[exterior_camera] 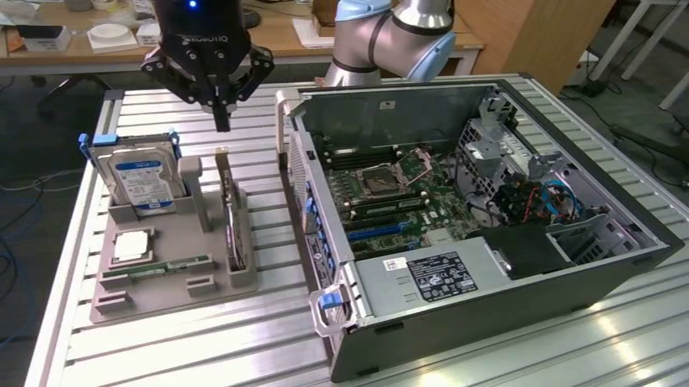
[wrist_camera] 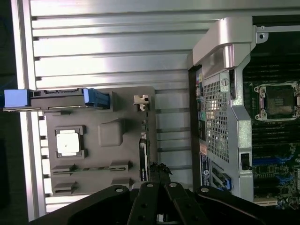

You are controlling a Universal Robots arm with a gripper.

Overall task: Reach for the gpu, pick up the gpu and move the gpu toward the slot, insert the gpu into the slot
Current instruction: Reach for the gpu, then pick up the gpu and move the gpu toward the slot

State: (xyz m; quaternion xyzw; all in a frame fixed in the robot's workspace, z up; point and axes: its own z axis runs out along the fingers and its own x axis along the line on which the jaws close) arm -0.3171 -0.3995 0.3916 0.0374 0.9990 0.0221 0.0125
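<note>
Exterior view is showing the gripper (exterior_camera: 222, 121) hovering fully closed and empty above the gpu (exterior_camera: 231, 222), which is standing on edge in the grey holder (exterior_camera: 151, 290), so descending unopened is risking jabbing the card's edge.

Bench colours: greys and silver, with spots of blue and green.
Ribbed silver table (exterior_camera: 194, 347); matt grey holder tray (exterior_camera: 161, 286); dark gpu (exterior_camera: 234, 235) with silver edge; silver hard drive (exterior_camera: 140, 173) with blue-and-white label and blue side tabs; green memory stick (exterior_camera: 167, 265); grey case (exterior_camera: 485, 314); green motherboard (exterior_camera: 404, 197); black gripper (exterior_camera: 222, 121).
</note>
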